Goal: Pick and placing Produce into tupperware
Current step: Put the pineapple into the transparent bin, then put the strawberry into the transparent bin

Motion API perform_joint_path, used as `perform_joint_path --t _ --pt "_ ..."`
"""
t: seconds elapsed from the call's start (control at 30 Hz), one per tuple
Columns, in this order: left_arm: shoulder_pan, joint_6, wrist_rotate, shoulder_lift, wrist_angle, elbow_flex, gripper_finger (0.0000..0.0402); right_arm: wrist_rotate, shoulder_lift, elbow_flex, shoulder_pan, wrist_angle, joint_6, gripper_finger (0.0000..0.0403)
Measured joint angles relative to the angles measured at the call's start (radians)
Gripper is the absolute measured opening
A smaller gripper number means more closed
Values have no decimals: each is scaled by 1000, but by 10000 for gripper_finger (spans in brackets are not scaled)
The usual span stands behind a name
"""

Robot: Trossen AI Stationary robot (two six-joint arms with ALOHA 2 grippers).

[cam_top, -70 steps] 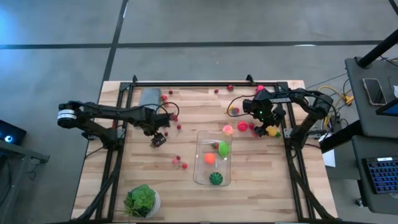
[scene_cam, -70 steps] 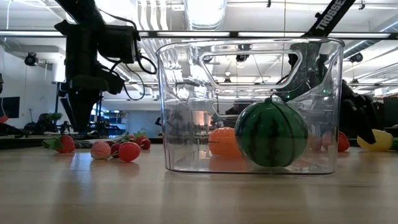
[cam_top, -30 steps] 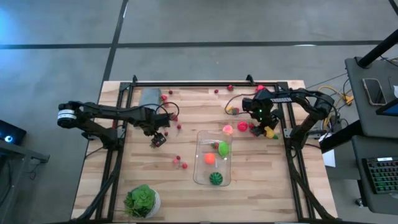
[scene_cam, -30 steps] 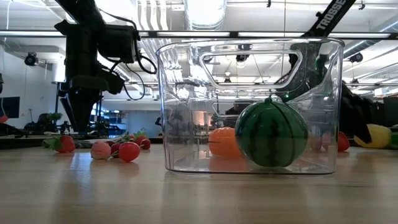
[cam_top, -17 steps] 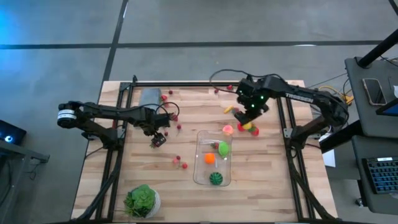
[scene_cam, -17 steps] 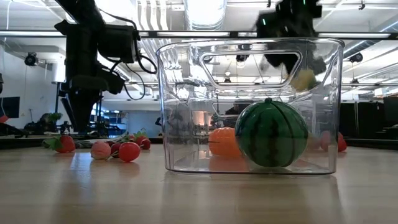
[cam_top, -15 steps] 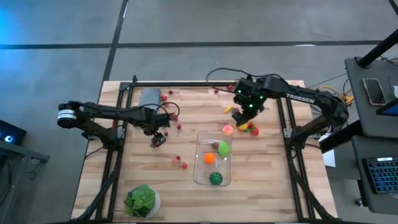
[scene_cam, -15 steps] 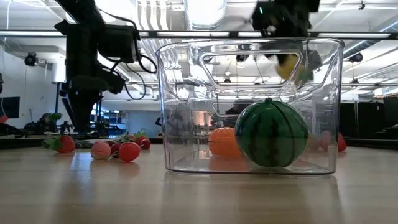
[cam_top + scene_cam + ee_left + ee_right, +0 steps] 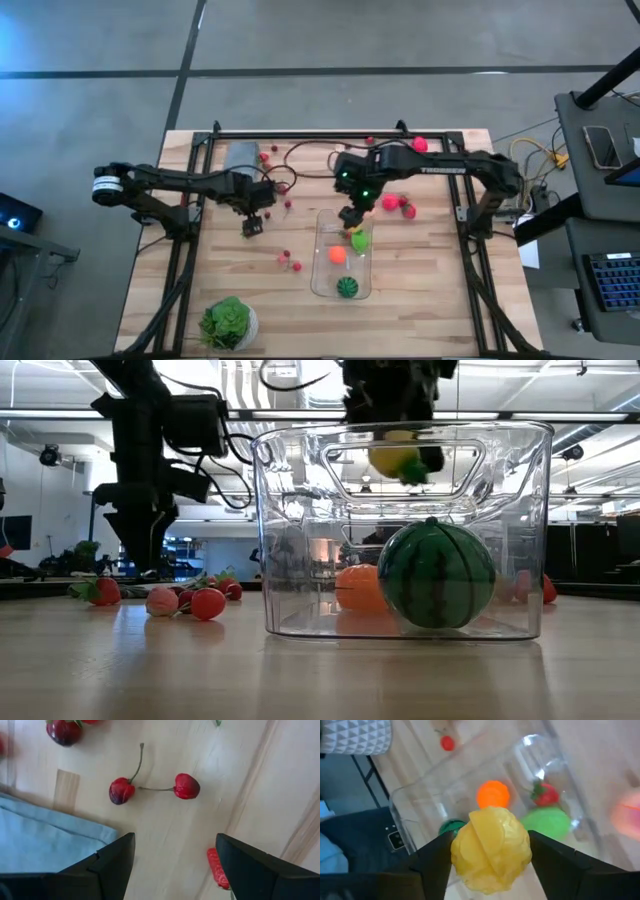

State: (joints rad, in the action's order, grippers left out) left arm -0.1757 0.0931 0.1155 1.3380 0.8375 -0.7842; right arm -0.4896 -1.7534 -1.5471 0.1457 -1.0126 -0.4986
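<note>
Yellow fills my right wrist view: a lumpy yellow fruit [image 9: 491, 848] sits clamped between the right gripper [image 9: 490, 851]'s two dark fingers, directly above the clear tub [image 9: 420, 815]. From overhead I cannot see that fruit properly; it shows only as a yellowish speck under the right gripper [image 9: 352, 216] at the tub's [image 9: 320, 285] far end. The level view fills the gap, showing the fruit [image 9: 397, 461] hanging at rim height, above the tub's floor.

Inside the tub I count an orange piece [image 9: 337, 254], a green piece [image 9: 360, 240] and a striped green ball [image 9: 346, 287]. The wrist camera adds a small red piece [image 9: 546, 795] beside the green one, which I can barely make out from above.

My left gripper [image 9: 252, 224] hangs over the boards left of the tub, fingers apart with nothing between them. Its own camera shows a pair of cherries [image 9: 155, 787] with separate stems and a corner of blue cloth [image 9: 45, 840]; a red piece at one finger's edge is cut off and I cannot tell what it is.

Loose red pieces [image 9: 393, 203] lie right of the tub, with more scattered on the left. The pale wooden table [image 9: 160, 300] carries a potted plant [image 9: 227, 322] at its near left corner, on grey floor. Beyond the table, the level view shows a room with ceiling lights.
</note>
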Motion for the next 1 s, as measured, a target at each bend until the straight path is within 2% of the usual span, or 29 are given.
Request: perform_joint_path --t 0.23,0.37,0.57,0.63,0.73,0.8,0.9,1.0 --pt "0 -2 1 0 20 -1 262 37 -75 -109 -33 -6 -25 325" --pt "0 -31 3 -6 19 -1 262 71 -71 -126 -40 -8 -65 351" --pt "-1 -82 43 -24 4 -3 262 406 6 -159 -43 -56 -184 350" --pt "-2 -82 50 -31 6 -4 262 435 34 -162 -7 -126 -245 344" --pt "-2 -81 49 -36 1 -3 262 412 57 -130 76 -262 -306 338" --pt "-2 -81 49 -38 -3 -3 262 455 68 -99 137 -335 -308 335" --pt "-2 -79 48 -39 -19 -3 262 585 82 -52 224 -375 -264 332" --pt "-2 -74 48 -39 -20 -3 262 773 75 -24 308 -369 -207 329"
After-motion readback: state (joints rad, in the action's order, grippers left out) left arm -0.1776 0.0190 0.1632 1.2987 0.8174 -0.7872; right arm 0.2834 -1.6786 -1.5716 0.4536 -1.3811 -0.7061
